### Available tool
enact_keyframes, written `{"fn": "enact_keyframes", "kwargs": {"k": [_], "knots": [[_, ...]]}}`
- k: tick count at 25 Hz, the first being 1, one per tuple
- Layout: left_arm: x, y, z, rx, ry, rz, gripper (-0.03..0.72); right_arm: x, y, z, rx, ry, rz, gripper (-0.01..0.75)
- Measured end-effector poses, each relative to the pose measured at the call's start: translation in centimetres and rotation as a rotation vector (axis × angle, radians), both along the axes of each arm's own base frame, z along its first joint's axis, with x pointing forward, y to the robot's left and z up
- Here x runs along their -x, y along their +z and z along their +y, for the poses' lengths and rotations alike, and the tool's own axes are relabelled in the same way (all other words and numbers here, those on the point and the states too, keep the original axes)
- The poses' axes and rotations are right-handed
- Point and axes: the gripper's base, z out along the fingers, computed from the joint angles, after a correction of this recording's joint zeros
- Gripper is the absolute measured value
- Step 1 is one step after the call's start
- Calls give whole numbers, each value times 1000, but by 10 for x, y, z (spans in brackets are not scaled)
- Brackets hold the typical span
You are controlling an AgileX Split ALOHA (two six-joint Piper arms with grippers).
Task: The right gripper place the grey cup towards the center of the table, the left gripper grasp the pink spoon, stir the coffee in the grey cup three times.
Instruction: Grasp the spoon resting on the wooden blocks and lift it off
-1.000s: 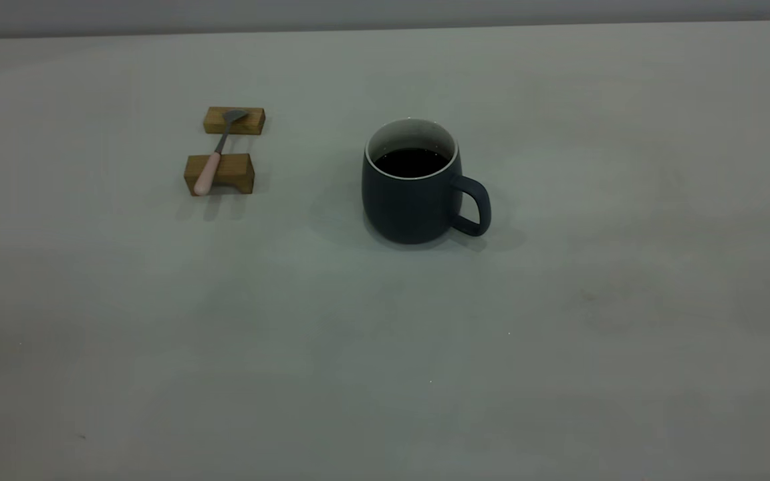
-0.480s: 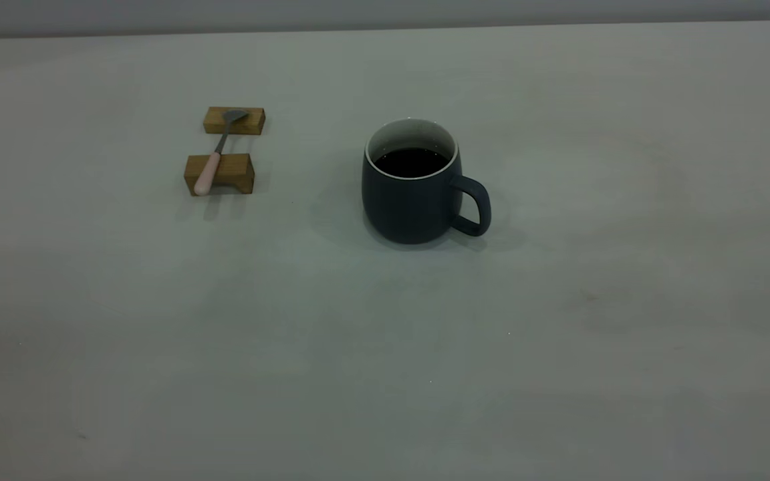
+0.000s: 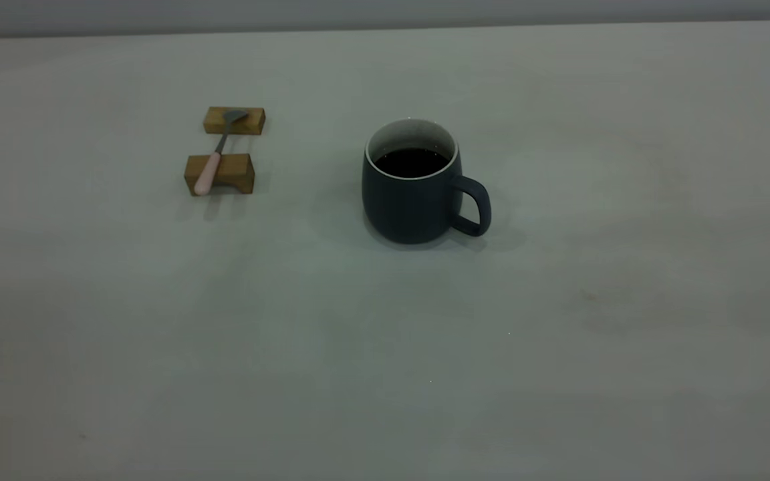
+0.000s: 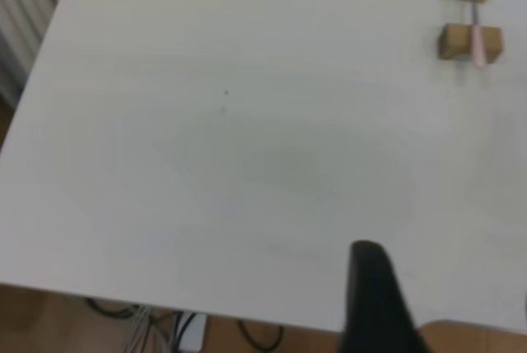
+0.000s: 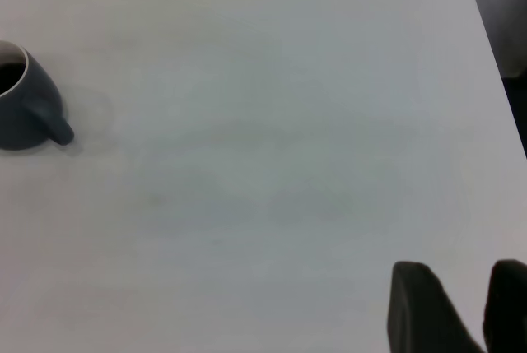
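The grey cup [image 3: 406,200] stands upright on the table [image 3: 385,347] a little right of the middle, its handle [image 3: 475,207] turned to the right, with dark coffee [image 3: 412,162] inside. The pink spoon [image 3: 212,162] lies across two wooden blocks at the back left. No gripper shows in the exterior view. The left gripper [image 4: 449,287] hangs over the table's near edge, far from the pink spoon [image 4: 478,43], open and empty, one finger [image 4: 375,295] clearly seen. The right gripper [image 5: 461,275] is open a little with nothing in it, far from the grey cup [image 5: 29,114].
The far wooden block [image 3: 234,121] bears the spoon's bowl and the near block [image 3: 219,174] its handle. Cables [image 4: 185,328] hang below the table's edge in the left wrist view. A dark gap [image 5: 502,16] lies past the table's side edge in the right wrist view.
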Motion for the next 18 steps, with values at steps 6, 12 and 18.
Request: {"fn": "enact_keyframes", "kwargs": {"k": [6, 12, 18], "knots": [[-87, 2, -5, 1, -32, 116, 680, 0, 0, 0, 0, 0, 0, 228], [-174, -22, -17, 132, -35, 258, 678, 0, 0, 0, 0, 0, 0, 228], [-250, -52, -37, 149, -113, 421, 676, 0, 0, 0, -1, 0, 0, 228]]}}
